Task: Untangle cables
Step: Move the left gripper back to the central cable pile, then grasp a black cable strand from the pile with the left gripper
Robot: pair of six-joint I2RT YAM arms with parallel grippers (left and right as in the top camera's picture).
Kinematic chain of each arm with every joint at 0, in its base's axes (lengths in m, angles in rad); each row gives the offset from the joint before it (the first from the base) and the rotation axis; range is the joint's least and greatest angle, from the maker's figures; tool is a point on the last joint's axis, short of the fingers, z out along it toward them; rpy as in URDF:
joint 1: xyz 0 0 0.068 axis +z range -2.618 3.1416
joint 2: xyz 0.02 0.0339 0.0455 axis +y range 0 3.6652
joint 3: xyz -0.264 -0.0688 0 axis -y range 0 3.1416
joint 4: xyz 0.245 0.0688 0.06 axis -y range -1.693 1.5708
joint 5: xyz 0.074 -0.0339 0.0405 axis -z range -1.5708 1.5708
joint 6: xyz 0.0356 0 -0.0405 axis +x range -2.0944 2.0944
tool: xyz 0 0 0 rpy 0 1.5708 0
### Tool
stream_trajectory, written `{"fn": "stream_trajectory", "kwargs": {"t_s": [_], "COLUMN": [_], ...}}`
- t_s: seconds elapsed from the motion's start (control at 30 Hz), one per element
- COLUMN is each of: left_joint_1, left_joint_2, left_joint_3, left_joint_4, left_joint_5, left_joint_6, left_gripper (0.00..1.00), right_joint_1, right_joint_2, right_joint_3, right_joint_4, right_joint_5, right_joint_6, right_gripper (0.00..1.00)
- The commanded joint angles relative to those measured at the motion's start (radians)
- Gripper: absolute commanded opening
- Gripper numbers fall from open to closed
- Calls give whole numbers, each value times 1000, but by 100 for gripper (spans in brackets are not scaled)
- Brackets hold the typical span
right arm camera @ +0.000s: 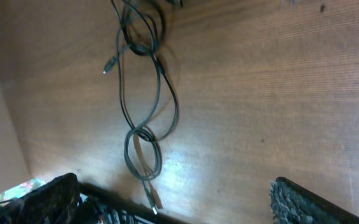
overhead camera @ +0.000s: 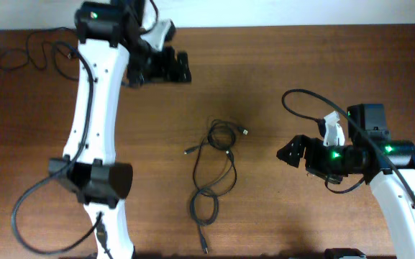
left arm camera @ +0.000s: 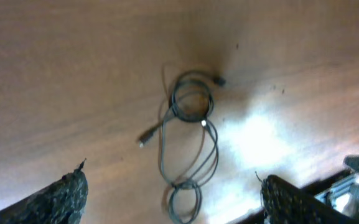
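we see the black cables [overhead camera: 214,169] lying in a loopy tangle in the middle of the wooden table [overhead camera: 301,65]. our left gripper [overhead camera: 182,67] and right gripper [overhead camera: 288,152] are both wide open, holding nothing, not touching the cables.

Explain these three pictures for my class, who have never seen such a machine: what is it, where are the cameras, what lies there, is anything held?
A robot with two white arms, the left arm and the right arm, stands at a wooden table. One picture looks down from above; the other two come from a camera on each wrist. Thin black cables lie looped together between the arms. Both arms' jaws stand open and hold nothing.
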Motion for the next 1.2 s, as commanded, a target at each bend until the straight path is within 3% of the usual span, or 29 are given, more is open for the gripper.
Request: {"fn": "stream_trajectory", "kwargs": {"t_s": [0.0, 0.13, 0.23, 0.3, 0.43, 0.5, 0.6, 0.67, 0.73, 0.8, 0.93, 1.1, 1.17], "left_joint_1": [-43, -107, -167, -202, -241, -257, -278, -282, -279, -270, -266, -267, -267], "left_joint_2": [-18, -17, -17, -17, -17, -17, -17, -17, -17, -17, -17, -17, -17], "left_joint_3": [-233, -515, -688, -777, -856, -867, -891, -905, -908, -908, -910, -974, -986], "left_joint_4": [63, 197, 311, 417, 565, 574, 532, 525, 512, 472, 391, 507, 549], "left_joint_5": [-79, -75, -76, -79, -79, -80, -89, -172, -256, -256, -256, -255, -255], "left_joint_6": [-31, -39, -39, -39, -38, -39, -40, -92, -112, -112, -112, -124, -127], "left_gripper": [91, 91, 85, 73, 66, 49, 36, 37, 54, 57, 58, 56, 47], "right_joint_1": [6, 6, 6, 6, 6, 6, 6, 6, 6, 6, 6, 6, 6], "right_joint_2": [2, 2, 2, 2, 2, 2, 2, 2, 2, 2, 2, 2, 2], "right_joint_3": [2, 2, 2, 2, 2, 2, 2, 2, 2, 2, 2, 2, 2], "right_joint_4": [27, -5, -11, -29, -46, -45, -43, -42, -35, -35, -42, -33, -3], "right_joint_5": [8, 8, 8, 8, 8, 8, 8, 8, 8, 8, 8, 8, 8], "right_joint_6": [-10, -10, -10, -10, -11, -10, -10, -10, -10, -10, -10, -10, -10], "right_gripper": [98, 98, 98, 98, 98, 98, 98, 98, 98, 98, 98, 98, 98]}}
